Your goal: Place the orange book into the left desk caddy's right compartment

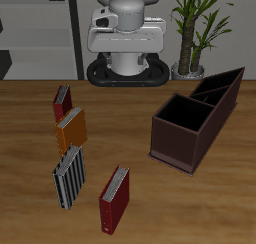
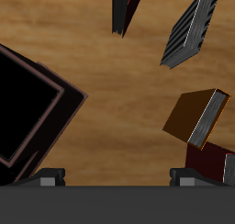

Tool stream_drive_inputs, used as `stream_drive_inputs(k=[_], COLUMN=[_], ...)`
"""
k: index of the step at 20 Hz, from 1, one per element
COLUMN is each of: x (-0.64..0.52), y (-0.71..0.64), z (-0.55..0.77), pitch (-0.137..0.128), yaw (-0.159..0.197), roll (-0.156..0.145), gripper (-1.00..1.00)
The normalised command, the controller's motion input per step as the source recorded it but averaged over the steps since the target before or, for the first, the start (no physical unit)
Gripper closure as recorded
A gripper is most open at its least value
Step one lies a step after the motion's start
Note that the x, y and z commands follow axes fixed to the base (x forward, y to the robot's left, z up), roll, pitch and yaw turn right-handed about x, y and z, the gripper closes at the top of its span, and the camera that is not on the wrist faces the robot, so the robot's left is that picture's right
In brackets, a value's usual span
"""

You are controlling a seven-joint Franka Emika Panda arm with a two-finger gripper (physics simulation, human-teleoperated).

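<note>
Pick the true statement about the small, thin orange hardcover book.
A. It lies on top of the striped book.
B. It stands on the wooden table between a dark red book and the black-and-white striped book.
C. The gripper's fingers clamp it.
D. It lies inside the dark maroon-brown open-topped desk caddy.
B: the orange book stands on the table, with a dark red book behind it and the striped book in front, apart from the caddy.

Light is even and soft in both views, neither dim nor glaring. On the tabletop (image 1: 130, 128) the books cast only faint, short shadows around their bases. The inside of the desk caddy (image 1: 195, 116) is very dark, near black in the wrist view. Both renders are low in resolution, with jagged edges, slightly soft wood grain and no visible edge distortion.
</note>
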Motion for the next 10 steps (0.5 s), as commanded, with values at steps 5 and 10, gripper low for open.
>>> stream_drive_inputs(k=[5,10], x=[0.0,0.0], y=[-0.05,-0.05], z=[0.01,0.02], pitch=[-0.004,-0.009], yaw=[-0.021,-0.014], roll=[-0.03,-0.031], gripper=[-1.0,-1.0])
